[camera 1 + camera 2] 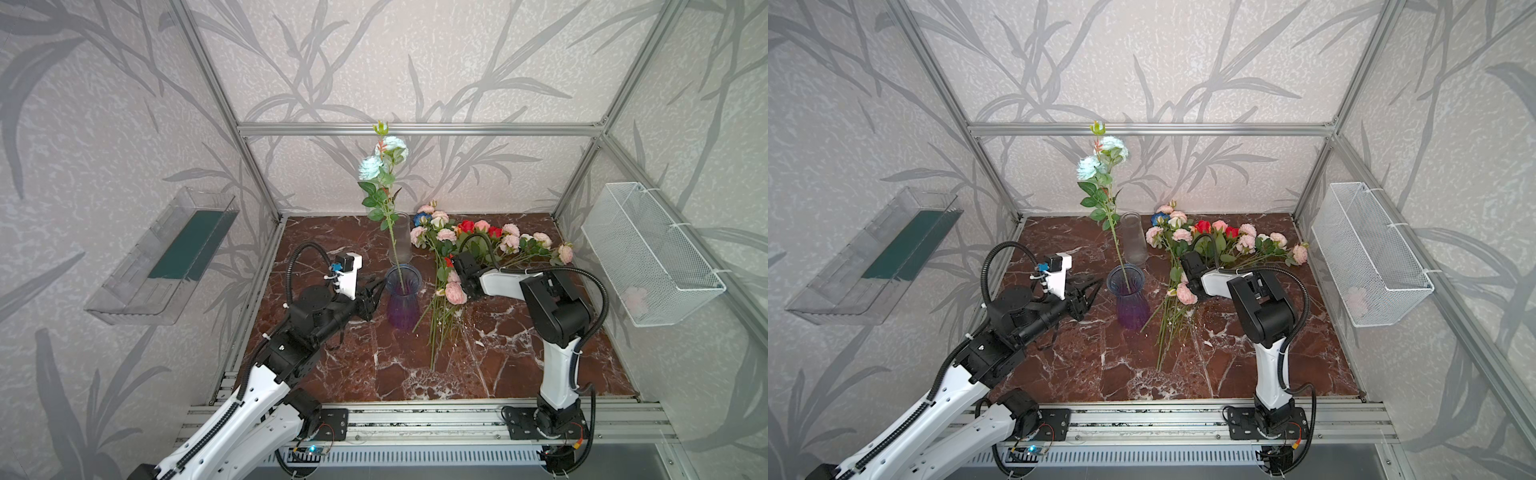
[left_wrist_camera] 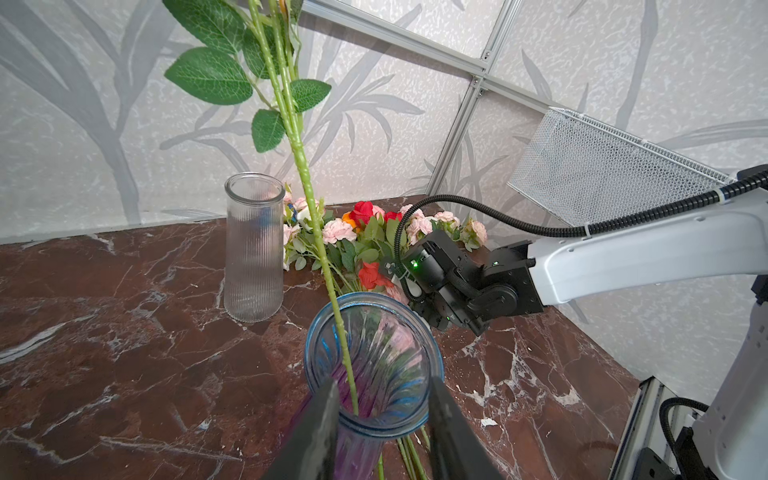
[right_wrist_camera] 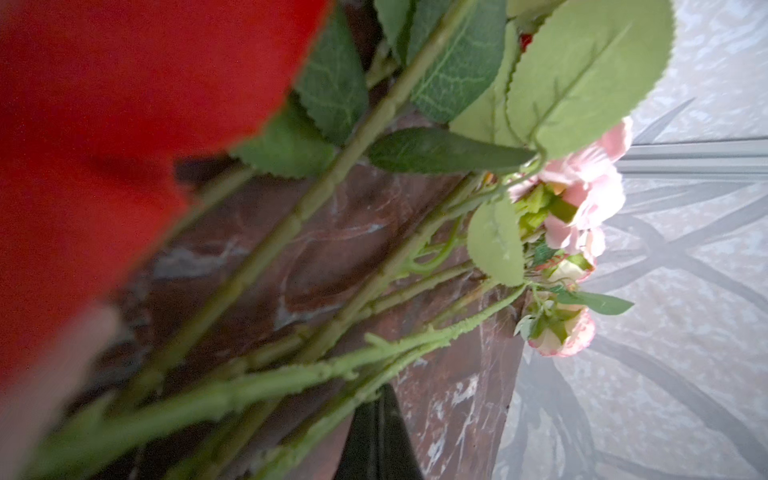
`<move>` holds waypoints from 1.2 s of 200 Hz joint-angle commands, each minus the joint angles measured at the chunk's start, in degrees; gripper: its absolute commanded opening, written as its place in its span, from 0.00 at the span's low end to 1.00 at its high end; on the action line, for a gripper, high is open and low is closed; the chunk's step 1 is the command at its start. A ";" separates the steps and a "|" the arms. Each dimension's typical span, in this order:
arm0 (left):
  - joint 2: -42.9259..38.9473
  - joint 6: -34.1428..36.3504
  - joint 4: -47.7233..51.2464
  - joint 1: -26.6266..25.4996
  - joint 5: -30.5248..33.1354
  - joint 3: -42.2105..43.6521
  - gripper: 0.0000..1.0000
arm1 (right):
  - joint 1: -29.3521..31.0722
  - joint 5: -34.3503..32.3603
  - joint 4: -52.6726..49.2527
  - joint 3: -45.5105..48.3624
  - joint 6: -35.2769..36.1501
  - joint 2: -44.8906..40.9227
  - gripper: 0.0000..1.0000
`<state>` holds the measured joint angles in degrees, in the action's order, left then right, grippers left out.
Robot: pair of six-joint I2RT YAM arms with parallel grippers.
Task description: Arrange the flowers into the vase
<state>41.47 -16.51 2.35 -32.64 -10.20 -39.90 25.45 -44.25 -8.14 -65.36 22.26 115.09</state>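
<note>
A blue-and-purple glass vase [image 1: 402,303] [image 2: 374,374] stands left of the table's middle. One pale teal flower [image 1: 370,168] stands in it, its long stem leaning on the rim. My left gripper [image 2: 382,384] is part open close by the vase rim, not gripping the vase. The other flowers [image 1: 478,241], pink, red and blue, lie in a pile to the vase's right, stems pointing forward. My right gripper [image 3: 376,399] is down in those stems beside a pink bloom [image 1: 456,293]. It is shut, with green stems only passing across its tips. A red bloom [image 3: 104,145] blocks part of the right wrist view.
A clear ribbed glass vase [image 1: 402,241] stands empty behind the blue one. A white wire basket [image 1: 648,253] hangs on the right wall and a clear plastic bin [image 1: 166,257] on the left wall. Aluminium frame posts edge the marble table [image 1: 353,374].
</note>
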 commanded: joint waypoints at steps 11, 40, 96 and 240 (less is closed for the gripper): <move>0.10 -0.10 -1.90 -0.18 -0.23 -0.06 0.37 | -0.87 5.89 -5.98 1.13 -10.86 -12.30 0.00; 0.36 -0.31 -2.99 -0.24 -0.34 0.30 0.37 | -5.95 20.70 -15.12 0.57 -27.70 -19.30 0.11; 0.72 -2.77 -4.81 -0.24 -0.65 1.05 0.36 | -21.25 43.82 -16.00 3.48 -65.01 -20.33 0.55; -4.19 -6.34 -4.19 -0.20 2.00 3.51 0.36 | -25.80 50.15 6.86 3.43 -98.00 -7.99 0.53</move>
<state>38.39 -21.71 -1.19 -32.64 -9.26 -37.28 0.19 5.50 -7.75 -59.72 -72.47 104.71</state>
